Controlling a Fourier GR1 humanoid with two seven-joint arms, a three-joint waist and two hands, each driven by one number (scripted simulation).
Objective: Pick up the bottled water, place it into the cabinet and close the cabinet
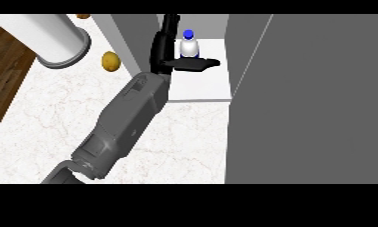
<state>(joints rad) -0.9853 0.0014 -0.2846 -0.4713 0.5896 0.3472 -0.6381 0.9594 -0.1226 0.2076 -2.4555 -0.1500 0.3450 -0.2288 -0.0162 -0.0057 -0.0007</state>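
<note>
The light is soft and even. The marble counter (44,116) looks bright and pale, with no shiny glare on it. Inside the cabinet (199,83) the white floor is the brightest spot. The cabinet's big door (303,101), to the right of that floor, is a flat dull grey. My black gripper is over the cabinet floor, just in front of the bottled water (189,45). Edges look a bit blocky and rough. Straight lines stay straight near the sides.
</note>
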